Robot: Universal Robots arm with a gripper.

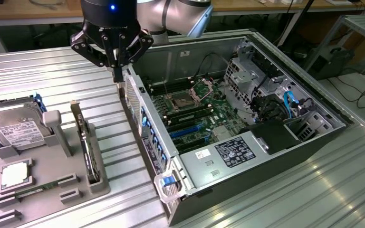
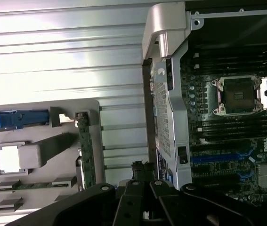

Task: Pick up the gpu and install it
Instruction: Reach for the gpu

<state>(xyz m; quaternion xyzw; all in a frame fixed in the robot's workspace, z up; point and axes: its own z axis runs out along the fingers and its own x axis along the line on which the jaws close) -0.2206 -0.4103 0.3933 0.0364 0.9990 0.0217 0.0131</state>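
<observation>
Nearest us: gpu (image 1: 86, 145) stands on edge in a slot of the grey holder (image 1: 46, 166), beside the hard drive (image 1: 19, 129), untouched. We'd judge it light and stiff but fragile. Best hold is a pinch on the exposed top edge, across the board's thickness, clear of components. Past it is the open case (image 1: 246, 190). Farthest, the gripper (image 1: 116, 76) hovers by the case's rear wall, fingers pressed together, holding nothing, apart from the card.
</observation>
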